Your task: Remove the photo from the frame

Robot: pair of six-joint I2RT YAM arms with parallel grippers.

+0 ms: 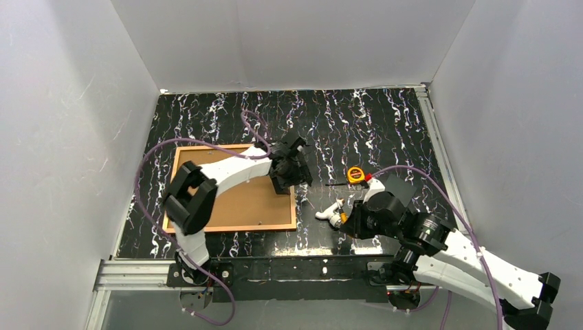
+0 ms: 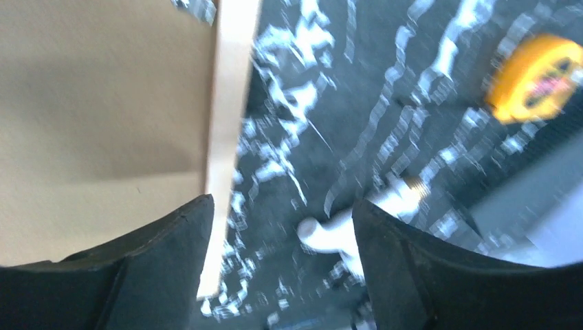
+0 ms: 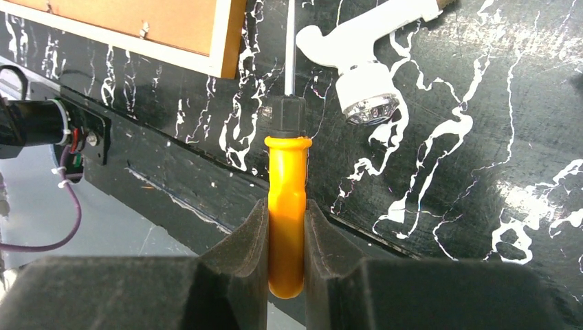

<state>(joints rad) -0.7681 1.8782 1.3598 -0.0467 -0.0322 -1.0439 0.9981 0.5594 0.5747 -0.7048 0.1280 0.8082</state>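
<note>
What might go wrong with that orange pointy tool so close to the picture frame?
1. The right gripper holds the screwdriver with its shaft pointing near the corner of the frame; a slip might scratch the wood or backing.
2. The left gripper is open over the frame's edge, not gripping it, so the frame may slide if pushed.
3. The white flashlight lies beside the shaft and may get knocked.
</note>
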